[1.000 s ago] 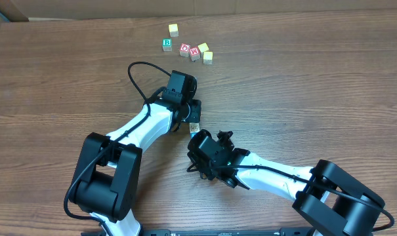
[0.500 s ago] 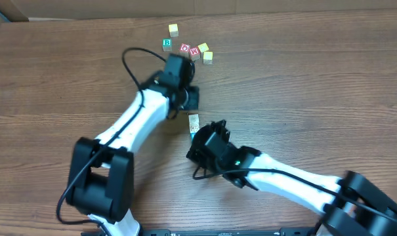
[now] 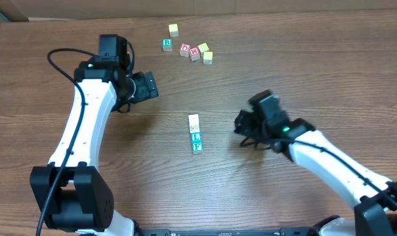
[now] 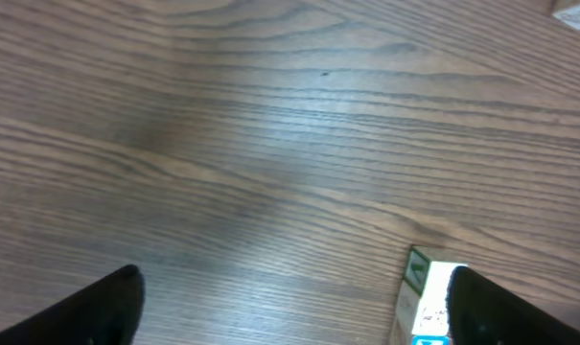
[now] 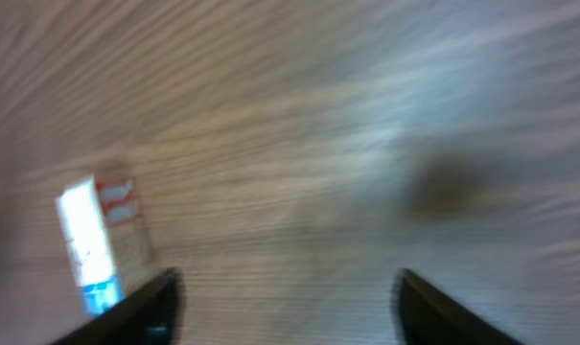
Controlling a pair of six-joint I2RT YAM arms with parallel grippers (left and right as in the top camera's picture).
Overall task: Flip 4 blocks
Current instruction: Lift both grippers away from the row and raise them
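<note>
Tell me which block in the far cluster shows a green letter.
The green B block, leftmost of the cluster. The red-letter blocks sit to its right, and the yellow blocks show plain faces.

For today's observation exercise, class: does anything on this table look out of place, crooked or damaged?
Nothing stands out. The row of blocks lies straight and tidy in the middle; the other blocks sit loosely scattered at the far side.

On table (image 3: 316, 78), near centre: row of blocks (image 3: 195, 134), touching end to end. Behind it, well apart, toward the far edge: cluster of loose blocks (image 3: 190, 49). Flanking the row, both apart from it: left gripper (image 3: 146, 85) to its left and behind, right gripper (image 3: 243, 124) to its right.
</note>
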